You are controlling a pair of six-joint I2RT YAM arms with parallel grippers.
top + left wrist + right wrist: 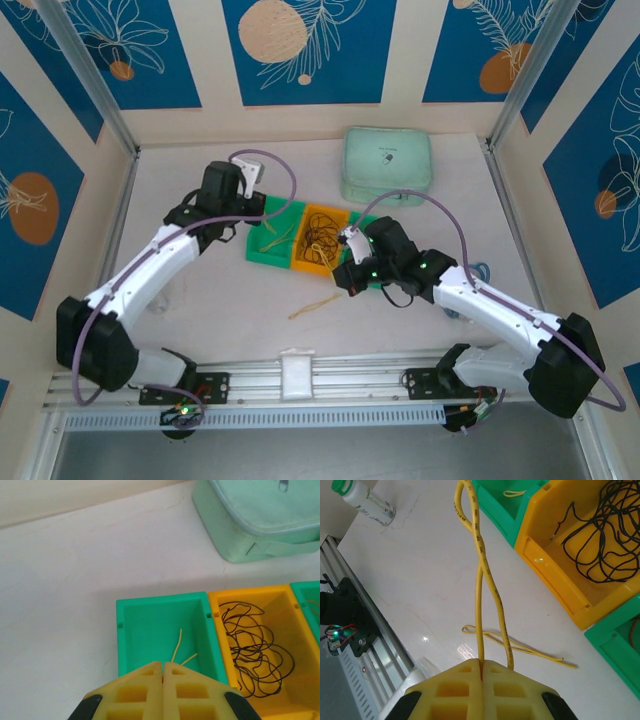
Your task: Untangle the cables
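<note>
While the right gripper [482, 662] pinched a yellow cable [479, 555] running toward twelve o'clock, the left gripper [163, 666], pressed together, hung over the green bin [160, 599]. Black cables [250, 650] lay at two o'clock. Judged mid-separation; next, a careful release into that bin.

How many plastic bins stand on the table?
3 in a row: a green bin at left, a yellow bin in the middle, a second green bin at right; the right arm may hide more.
</note>
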